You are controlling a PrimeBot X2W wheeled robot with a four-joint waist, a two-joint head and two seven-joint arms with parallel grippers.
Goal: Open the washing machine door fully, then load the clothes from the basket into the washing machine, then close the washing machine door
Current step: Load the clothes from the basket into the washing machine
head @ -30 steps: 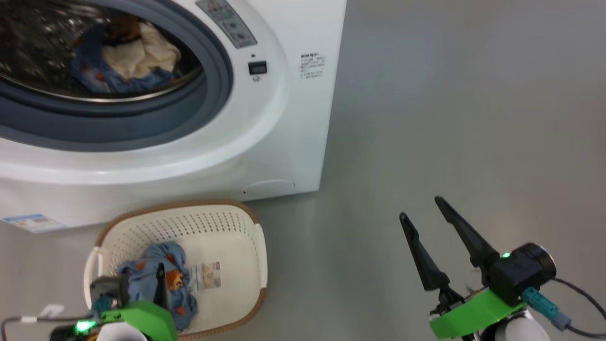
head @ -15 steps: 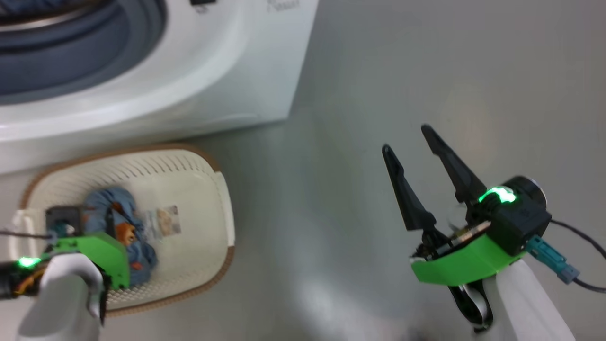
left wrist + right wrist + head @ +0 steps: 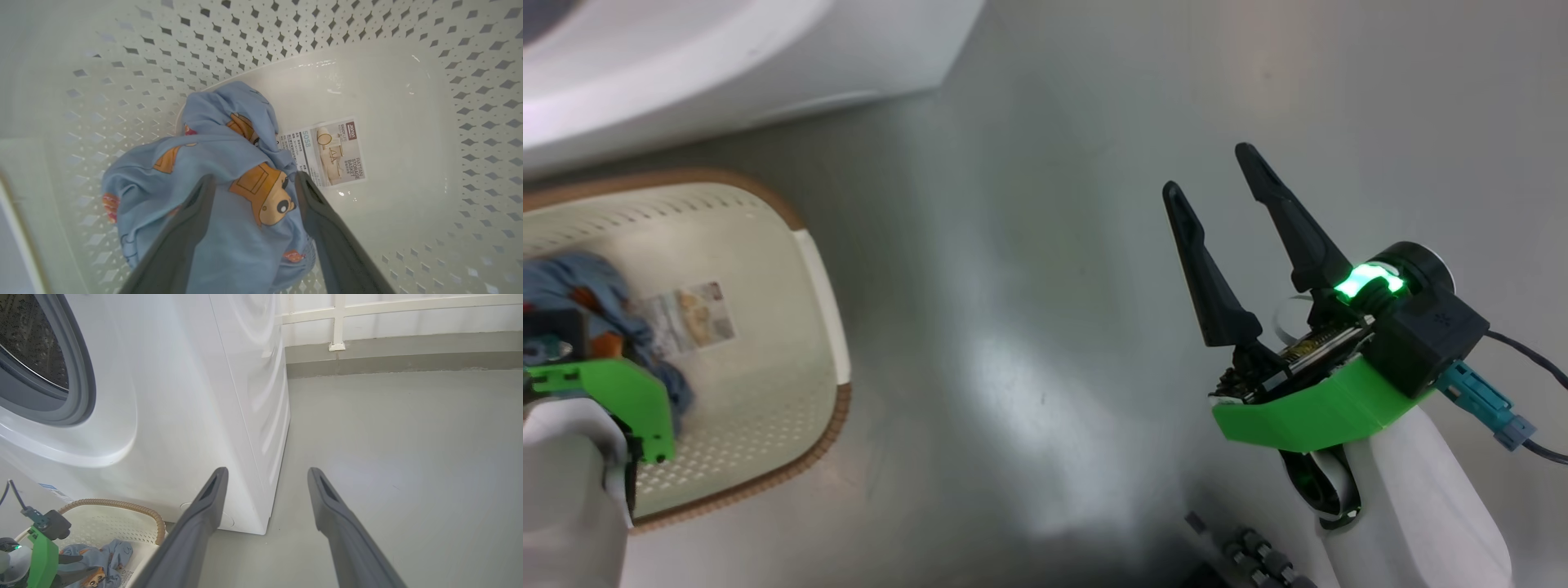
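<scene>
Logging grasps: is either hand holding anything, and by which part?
Nothing held. Left hand open above the clothes in the basket; right hand open, empty.

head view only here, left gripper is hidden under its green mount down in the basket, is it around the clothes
Observer: No. In the left wrist view the left gripper is open, with its fingers above the clothes.
Operator: what part sits between the fingers
Observer: An orange-brown bear print on the blue fabric lies below the gap between them.
Operator: is the machine opening free
Observer: In the right wrist view the washing machine has its grey gasket and drum uncovered.
</scene>
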